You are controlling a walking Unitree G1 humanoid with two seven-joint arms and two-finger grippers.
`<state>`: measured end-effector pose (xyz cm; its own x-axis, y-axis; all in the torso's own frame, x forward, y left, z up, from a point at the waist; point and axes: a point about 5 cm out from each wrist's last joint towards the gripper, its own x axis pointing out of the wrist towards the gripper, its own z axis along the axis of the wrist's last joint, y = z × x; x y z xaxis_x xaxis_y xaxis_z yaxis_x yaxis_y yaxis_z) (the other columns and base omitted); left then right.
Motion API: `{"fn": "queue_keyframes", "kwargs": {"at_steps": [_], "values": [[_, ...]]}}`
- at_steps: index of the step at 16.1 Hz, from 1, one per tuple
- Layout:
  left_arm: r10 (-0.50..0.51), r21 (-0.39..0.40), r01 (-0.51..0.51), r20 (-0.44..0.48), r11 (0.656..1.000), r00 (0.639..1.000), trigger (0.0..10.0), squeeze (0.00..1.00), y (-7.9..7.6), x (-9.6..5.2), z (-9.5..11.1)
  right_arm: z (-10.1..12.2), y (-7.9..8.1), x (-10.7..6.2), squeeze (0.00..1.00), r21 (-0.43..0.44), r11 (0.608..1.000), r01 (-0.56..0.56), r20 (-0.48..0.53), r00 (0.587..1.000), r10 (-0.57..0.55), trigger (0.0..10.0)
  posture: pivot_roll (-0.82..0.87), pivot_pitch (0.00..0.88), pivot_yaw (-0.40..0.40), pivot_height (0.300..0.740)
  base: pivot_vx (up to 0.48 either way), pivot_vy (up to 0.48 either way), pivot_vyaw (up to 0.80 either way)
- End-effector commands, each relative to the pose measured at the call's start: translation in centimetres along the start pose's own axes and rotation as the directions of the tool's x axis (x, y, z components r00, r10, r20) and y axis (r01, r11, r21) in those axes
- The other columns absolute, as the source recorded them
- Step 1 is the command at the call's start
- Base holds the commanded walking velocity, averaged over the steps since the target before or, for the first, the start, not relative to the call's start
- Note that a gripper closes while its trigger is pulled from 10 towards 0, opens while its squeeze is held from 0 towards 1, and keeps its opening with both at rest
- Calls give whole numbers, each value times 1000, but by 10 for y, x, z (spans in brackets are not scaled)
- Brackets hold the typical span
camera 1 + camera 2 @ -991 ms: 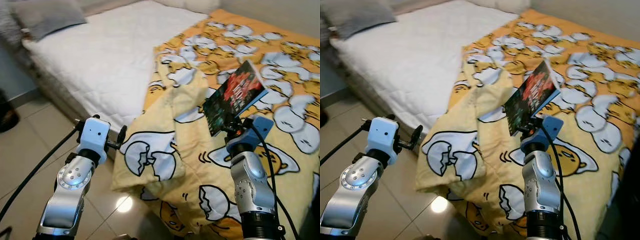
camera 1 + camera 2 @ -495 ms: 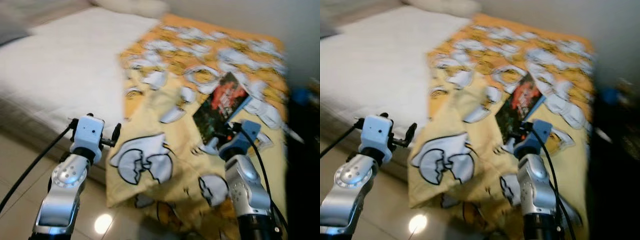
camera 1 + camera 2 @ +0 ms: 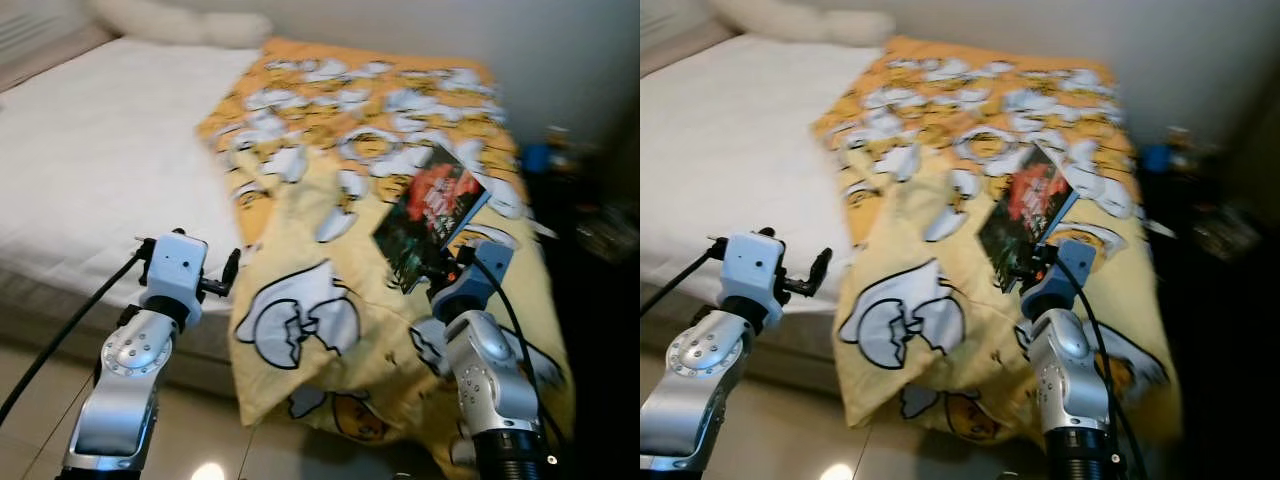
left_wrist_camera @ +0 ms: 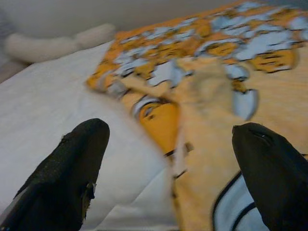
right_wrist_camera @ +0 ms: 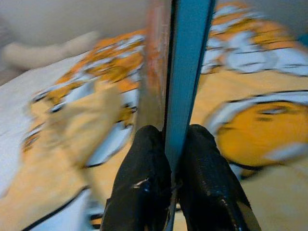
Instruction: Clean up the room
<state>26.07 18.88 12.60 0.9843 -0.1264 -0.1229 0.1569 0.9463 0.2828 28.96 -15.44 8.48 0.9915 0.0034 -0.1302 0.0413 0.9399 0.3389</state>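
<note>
Book (image 3: 432, 215): you have one in view, held in the right gripper (image 5: 172, 144) right of centre in the left eye view, raised above the bedding and tilted. Its cover is dark with red and green print; the lettering is too blurred to read. In the right wrist view both black fingers (image 5: 142, 187) are pressed against the book's blue edge, one on each side, so the grip is closed on it. You see one yellow duvet (image 3: 330, 270) printed with white cracked-egg figures, covering the right half of the bed, with a crumpled corner hanging over the near edge toward the tiled floor (image 3: 30, 400). One white mattress (image 3: 110, 160) fills the upper left, and one pale pillow (image 3: 180, 22) lies at the top edge. The left gripper (image 4: 168, 159) hangs at lower left, just off the mattress edge; its two fingers (image 4: 72, 163) stand wide apart and hold nothing. Dark, blurred furniture (image 3: 600, 230) with small unreadable items occupies the right edge.
</note>
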Motion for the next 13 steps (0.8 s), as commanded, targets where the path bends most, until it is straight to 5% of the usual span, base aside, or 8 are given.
{"fn": "queue_keyframes", "kwargs": {"at_steps": [1, 6, 13], "values": [[-10, 6, 10, 7, 1000, 1000, 10000, 0, -1, 1, 3, 16, -3, 1, 0, -5, 1000, 8, 60, 998, -8, 10000, 19, 0, -8, 740, 0, 409, -800], [-7, 10, 7, 8, 1000, 1000, 10000, 0, 0, 2, 4, 16, -1, 3, 0, -9, 1000, -1, 58, 998, 1, 10000, 19, 0, -8, 740, 0, 466, -671], [-9, 11, 9, 9, 1000, 1000, 10000, 0, -1, 5, 5, 16, -1, 5, 0, -23, 1000, -11, 51, 999, 12, 10000, 19, 0, -11, 740, 0, 480, 0]]}}
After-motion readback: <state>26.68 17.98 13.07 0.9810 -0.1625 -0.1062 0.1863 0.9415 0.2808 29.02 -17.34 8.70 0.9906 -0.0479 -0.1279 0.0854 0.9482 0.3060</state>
